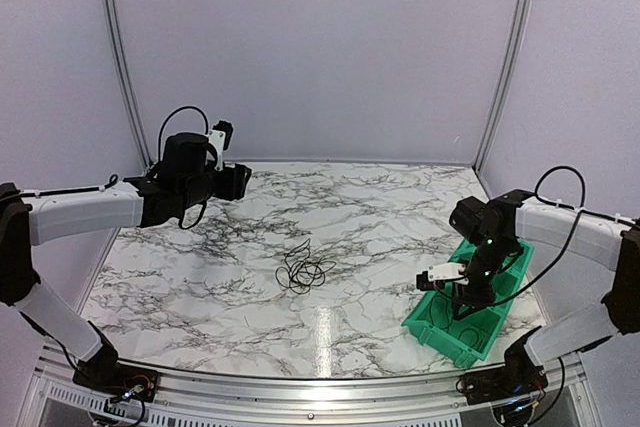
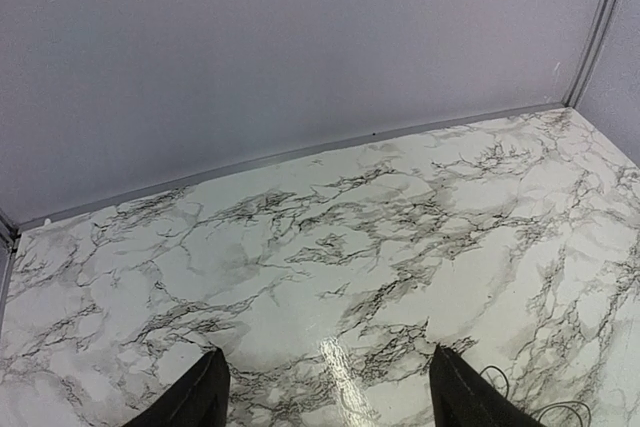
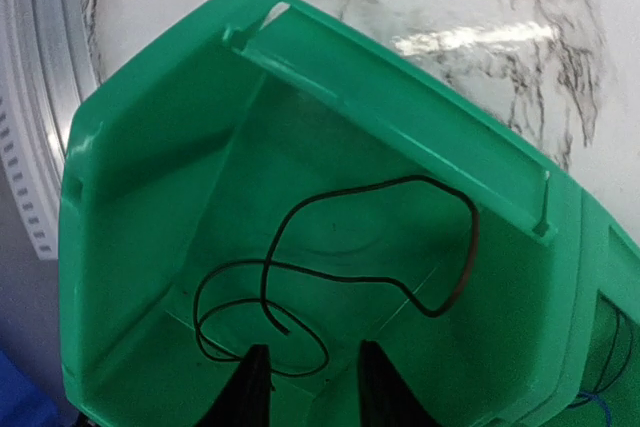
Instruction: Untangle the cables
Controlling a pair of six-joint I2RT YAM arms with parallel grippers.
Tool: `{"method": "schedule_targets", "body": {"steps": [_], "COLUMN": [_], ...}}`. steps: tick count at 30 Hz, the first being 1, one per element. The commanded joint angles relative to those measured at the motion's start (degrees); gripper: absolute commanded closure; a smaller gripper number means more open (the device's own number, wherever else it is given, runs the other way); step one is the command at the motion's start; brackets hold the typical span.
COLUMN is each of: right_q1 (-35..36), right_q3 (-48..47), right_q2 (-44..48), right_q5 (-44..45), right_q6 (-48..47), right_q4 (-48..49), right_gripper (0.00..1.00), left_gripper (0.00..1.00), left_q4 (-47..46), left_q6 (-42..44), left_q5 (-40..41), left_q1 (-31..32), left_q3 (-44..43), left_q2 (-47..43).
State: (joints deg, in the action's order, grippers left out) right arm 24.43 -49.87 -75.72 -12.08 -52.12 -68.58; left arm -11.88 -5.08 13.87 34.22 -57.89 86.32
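A small loopy tangle of thin black cables (image 1: 303, 271) lies on the marble table near its middle; its edge shows at the bottom right of the left wrist view (image 2: 560, 413). My left gripper (image 1: 243, 182) hangs high over the far left of the table, away from the tangle, open and empty (image 2: 325, 402). My right gripper (image 1: 465, 305) points down into the green bin (image 1: 500, 322), open (image 3: 312, 392). One thin dark cable (image 3: 370, 272) lies loose and looped on the bin floor just ahead of the fingertips (image 3: 250, 387), one loop passing next to the left one.
The green bin (image 3: 150, 197) stands at the table's near right corner. A thin blue wire (image 3: 600, 402) shows in its neighbouring compartment. White walls close the table at the back and sides; a metal rail (image 1: 300, 387) runs along the near edge.
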Motion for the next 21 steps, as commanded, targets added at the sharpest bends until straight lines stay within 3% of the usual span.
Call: {"method": "schedule_targets", "body": {"steps": [1,7,12,15,21], "right_q1": [-0.52,-0.54,-0.52,-0.45,2.38], "right_q3": [-2.91,-9.38,-17.26,-19.02,-22.89], "right_q2": [1.03,3.56,0.68,-3.6,-14.03], "right_q5": [1.71,2.98,-4.13,-9.41,-15.08], "right_q6": [0.15,-3.57,-3.54,2.28,11.23], "right_q4": [0.65,-2.93,-1.34,13.99,28.16], "right_gripper": [0.61,0.55,0.55,0.56,0.57], "left_gripper": [0.28,0.29,0.35,0.4,0.43], "left_q4": [-0.9,2.78,8.0,14.87,21.04], "left_q6": [-0.88,-1.04,-2.46,-4.76,-8.73], "left_q5": [-2.97,-6.99,-13.45,-23.28,-30.95], "left_q1": [-0.2,-0.2,-0.14,0.54,2.61], "left_q3": [0.54,-2.23,-5.69,-10.2,-14.03], "left_q2": [-0.72,2.07,6.69,12.22,18.09]}}
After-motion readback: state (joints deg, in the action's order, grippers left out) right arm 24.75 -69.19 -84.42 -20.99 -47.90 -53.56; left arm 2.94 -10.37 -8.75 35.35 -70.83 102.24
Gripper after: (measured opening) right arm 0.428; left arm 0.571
